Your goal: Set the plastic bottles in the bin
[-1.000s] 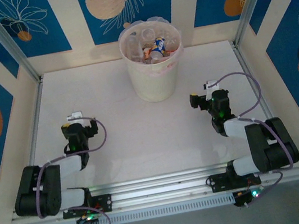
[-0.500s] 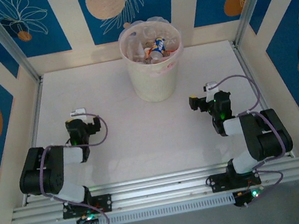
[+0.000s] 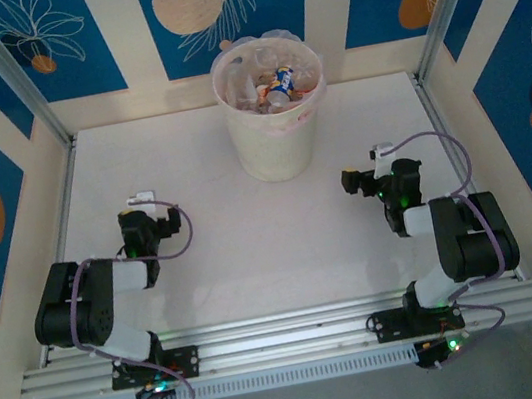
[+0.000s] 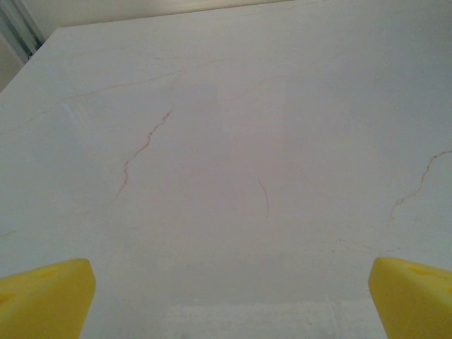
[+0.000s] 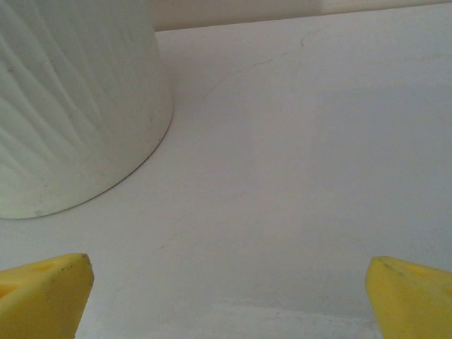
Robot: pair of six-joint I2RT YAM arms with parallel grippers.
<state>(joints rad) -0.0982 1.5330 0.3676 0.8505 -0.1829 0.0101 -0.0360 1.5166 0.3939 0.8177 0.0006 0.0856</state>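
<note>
Parking the arms looks to be the step in hand. Bottles [image 3: 273, 85] lie heaped inside the bin [image 3: 278, 147], which stands upright at far centre of the table [image 3: 189, 161]; task judged complete or nearly so. Left gripper [image 4: 229, 300] sits low at near left, fingers spread wide, grasping nothing. Right gripper [image 5: 229, 300] is likewise released at near right, with the bin wall to its far left. Recommend: fold both arms slowly toward their bases, jaws apart, and hold the right arm off the bin so it is not tipped.
</note>
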